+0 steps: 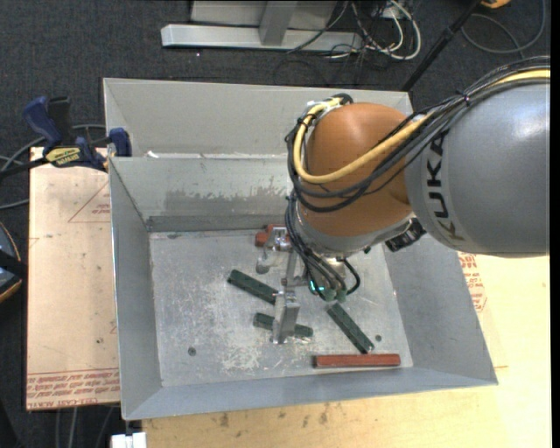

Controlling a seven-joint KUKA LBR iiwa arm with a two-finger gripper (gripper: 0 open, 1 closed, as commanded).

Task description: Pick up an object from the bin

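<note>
Your jaws hang straight down over the short dark green bar point(302, 331) mid-floor of the bin point(131, 289), likely set across its narrow width for a grip (clenched or released, you cannot tell); a longer green bar point(351, 329) lies just beside

Short dark-green bar point(303, 332), flat, bin centre-front.

A robotics lab: a KUKA arm point(490, 175) over a grey metal bin point(131, 280), loose cables point(389, 26) on dark carpet point(79, 44).
</note>
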